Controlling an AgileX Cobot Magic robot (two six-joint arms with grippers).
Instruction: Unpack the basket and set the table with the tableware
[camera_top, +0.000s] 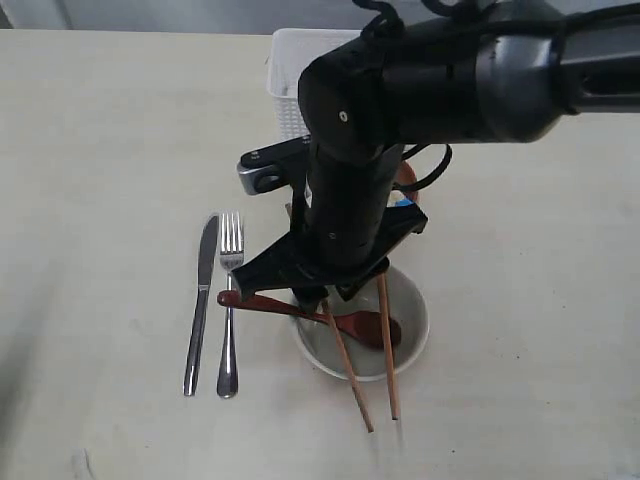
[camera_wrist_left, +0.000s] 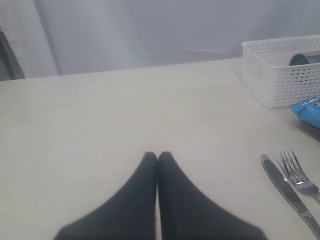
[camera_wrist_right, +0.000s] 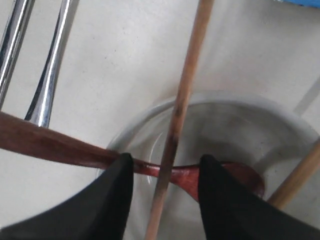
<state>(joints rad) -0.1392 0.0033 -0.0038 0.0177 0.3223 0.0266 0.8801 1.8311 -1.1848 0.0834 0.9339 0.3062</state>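
The off-white bowl (camera_top: 408, 335) (camera_wrist_right: 235, 125) stands on the table (camera_top: 110, 150). The dark red spoon (camera_top: 262, 302) (camera_wrist_right: 45, 142) lies across it, and two chopsticks (camera_top: 388, 350) (camera_wrist_right: 186, 80) rest over its rim. My right gripper (camera_top: 335, 292) (camera_wrist_right: 166, 160) hangs open just above the bowl. One chopstick runs between its fingers, touching neither. The knife (camera_top: 203, 300) (camera_wrist_left: 285, 190) and fork (camera_top: 230, 300) (camera_wrist_left: 297, 175) lie side by side left of the bowl. The white basket (camera_top: 290, 70) (camera_wrist_left: 275, 75) holds the steel cup (camera_wrist_left: 302, 59). My left gripper (camera_wrist_left: 158, 156) is shut on nothing, high over bare table.
A blue chip bag (camera_wrist_left: 307, 111) (camera_top: 403, 201) lies between the basket and the bowl, and something brown (camera_top: 405, 178) shows beside it. The right arm (camera_top: 450, 80) hides much of the basket and the ground behind the bowl.
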